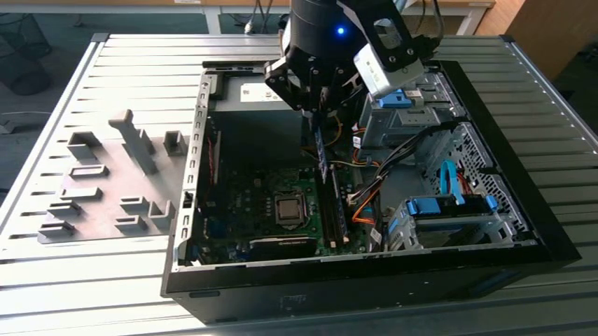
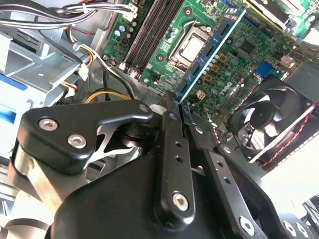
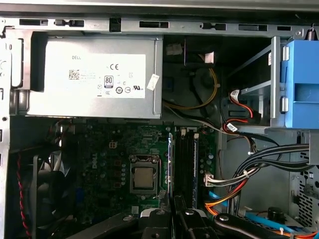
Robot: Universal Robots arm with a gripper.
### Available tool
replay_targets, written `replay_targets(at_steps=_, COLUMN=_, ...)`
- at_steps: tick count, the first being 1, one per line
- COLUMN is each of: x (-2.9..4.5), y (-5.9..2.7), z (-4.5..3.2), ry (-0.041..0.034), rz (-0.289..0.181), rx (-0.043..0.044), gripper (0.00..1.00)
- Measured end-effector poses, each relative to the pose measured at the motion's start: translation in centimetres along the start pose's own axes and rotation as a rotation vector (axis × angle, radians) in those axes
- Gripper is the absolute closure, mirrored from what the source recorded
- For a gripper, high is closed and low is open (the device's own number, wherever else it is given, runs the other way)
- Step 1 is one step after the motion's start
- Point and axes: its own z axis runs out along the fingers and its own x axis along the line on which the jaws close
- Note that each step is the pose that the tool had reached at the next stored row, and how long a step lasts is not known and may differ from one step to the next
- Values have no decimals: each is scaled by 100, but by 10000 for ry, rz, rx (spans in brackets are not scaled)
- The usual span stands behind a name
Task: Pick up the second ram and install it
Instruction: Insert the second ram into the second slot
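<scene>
End effector (image 2: 178,112) clamped on second ram (image 2: 212,52), edge-on above motherboard (image 1: 271,203) inside open computer case (image 1: 523,203).

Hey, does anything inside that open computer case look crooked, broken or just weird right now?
Nothing looks damaged. The one unusual thing is the second ram, held edge-on in the claw above the motherboard, not seated in a slot. Cables lie loose beside the slots.

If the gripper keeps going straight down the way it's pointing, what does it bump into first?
Probably the memory slots on the green motherboard. The gripper holds the second ram edge-down above them; exact depth is unclear.
</scene>
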Motion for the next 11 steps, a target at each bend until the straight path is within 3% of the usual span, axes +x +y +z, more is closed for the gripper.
replay_targets(at_steps=11, x=0, y=-1, z=22, ry=0, rz=0, rx=-2, gripper=86)
